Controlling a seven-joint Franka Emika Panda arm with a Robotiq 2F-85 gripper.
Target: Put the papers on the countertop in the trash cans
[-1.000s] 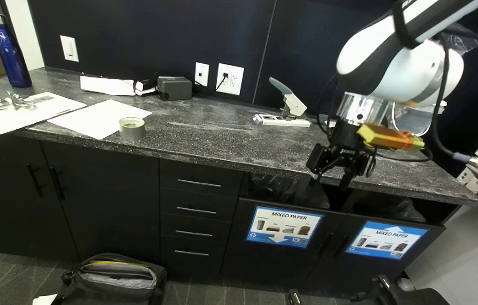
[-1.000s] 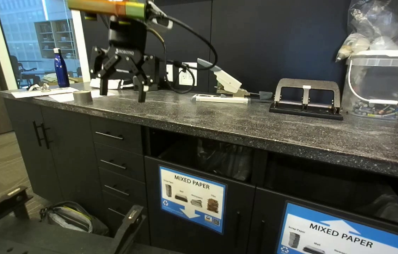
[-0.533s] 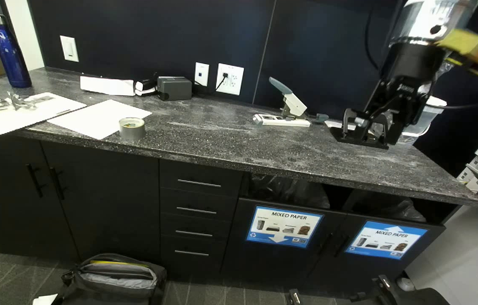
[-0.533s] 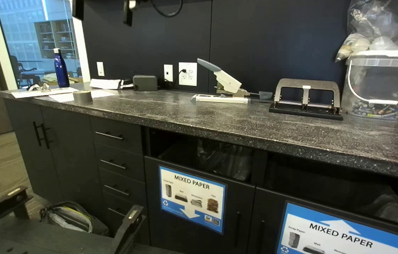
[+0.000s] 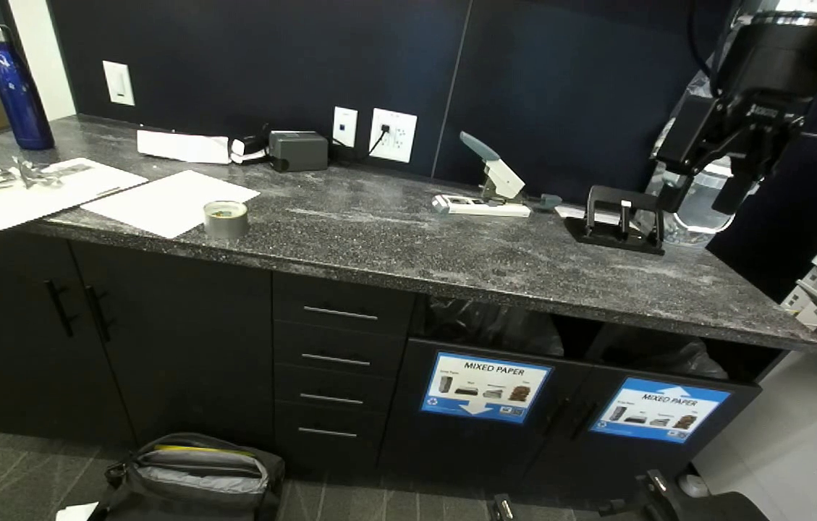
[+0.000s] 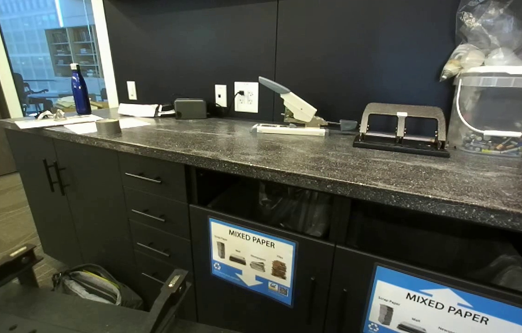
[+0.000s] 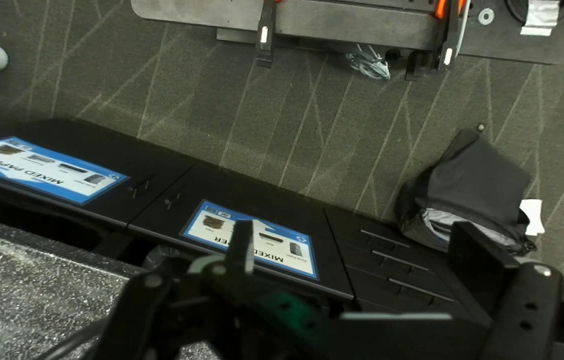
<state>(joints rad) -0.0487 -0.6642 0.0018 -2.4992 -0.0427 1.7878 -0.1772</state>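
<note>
Crumpled white papers (image 5: pixel 1 176) lie on a flat white sheet at the far left of the dark speckled countertop (image 5: pixel 379 231); they look small in an exterior view (image 6: pixel 52 114). Two black trash cans (image 5: pixel 466 449) with blue-and-white labels (image 5: pixel 660 410) are set under the slab's right half, their tops open and plastic liners (image 5: pixel 495 325) showing. My gripper (image 5: pixel 700 197) hangs open above the right end of the countertop, in front of the clear bucket, far from the papers. In the wrist view the gripper (image 7: pixel 361 245) has its fingers wide apart, nothing between them.
A hole punch (image 5: pixel 618 221), a long stapler (image 5: pixel 488 192) and a clear bucket (image 6: pixel 501 111) stand along the wall side. A tape roll (image 5: pixel 226 219) sits near the front edge. Further left is a blue bottle (image 5: pixel 17 87). An open bag (image 5: pixel 195 470) rests on the floor.
My gripper has risen from the front edge over the bins and moved back and right, leaving an exterior view through its top. It stays open; the papers have not moved.
</note>
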